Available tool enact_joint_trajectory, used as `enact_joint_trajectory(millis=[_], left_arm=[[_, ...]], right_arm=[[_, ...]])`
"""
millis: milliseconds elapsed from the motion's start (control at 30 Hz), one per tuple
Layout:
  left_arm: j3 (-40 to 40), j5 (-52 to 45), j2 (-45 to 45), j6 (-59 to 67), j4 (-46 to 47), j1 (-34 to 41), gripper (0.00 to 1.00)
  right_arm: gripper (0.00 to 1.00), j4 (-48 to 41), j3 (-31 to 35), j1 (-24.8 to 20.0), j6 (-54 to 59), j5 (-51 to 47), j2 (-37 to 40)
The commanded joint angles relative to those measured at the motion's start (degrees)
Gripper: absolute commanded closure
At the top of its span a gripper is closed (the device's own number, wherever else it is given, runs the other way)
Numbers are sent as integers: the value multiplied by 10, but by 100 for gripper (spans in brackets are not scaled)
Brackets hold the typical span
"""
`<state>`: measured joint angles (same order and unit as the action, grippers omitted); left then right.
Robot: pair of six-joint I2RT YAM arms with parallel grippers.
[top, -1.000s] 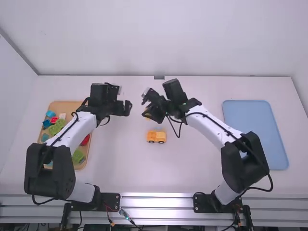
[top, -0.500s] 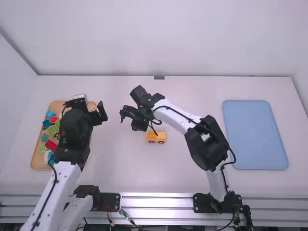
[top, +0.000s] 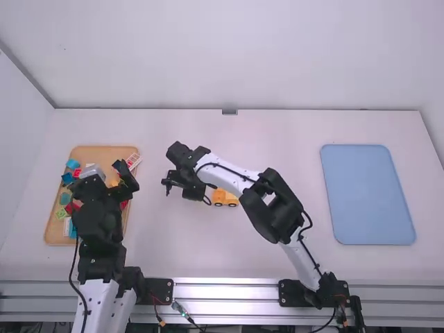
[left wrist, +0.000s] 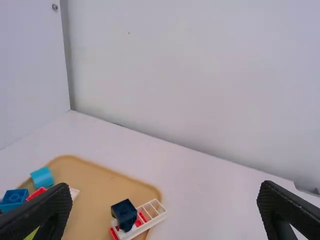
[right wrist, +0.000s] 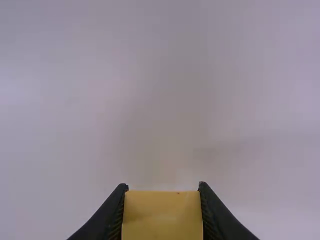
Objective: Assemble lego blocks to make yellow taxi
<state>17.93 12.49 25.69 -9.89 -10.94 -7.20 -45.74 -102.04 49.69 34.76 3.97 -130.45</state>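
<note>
Setting a block down, I'd say. Right hand [right wrist: 162, 186] grips yellow block [right wrist: 162, 216]; left hand [left wrist: 165, 188] wide, at left tray [left wrist: 102, 186]. Yellow car base [top: 220, 197] on table [top: 277, 132], mid-scene. Next: set block on table, let go.

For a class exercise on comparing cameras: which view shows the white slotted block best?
The left wrist view: the white slotted block appears large, with its open slots and red pieces plain, though the dark blue block covers part of it. The high view shows it small, at the tray's far right corner.
</note>
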Motion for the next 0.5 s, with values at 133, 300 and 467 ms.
enact_joint_trajectory(millis=[133, 300, 467], left_arm=[[-4, 0, -3, 2, -1, -2, 1], [-4, -28, -3, 3, -4, 1, 1], [-4, -28, -3, 3, -2, -3, 1]], right_arm=[[100, 6, -3, -3, -12, -5, -5], [100, 31, 16, -3, -7, 3, -5], [100, 45, 31, -4, 2, 33, -5]])
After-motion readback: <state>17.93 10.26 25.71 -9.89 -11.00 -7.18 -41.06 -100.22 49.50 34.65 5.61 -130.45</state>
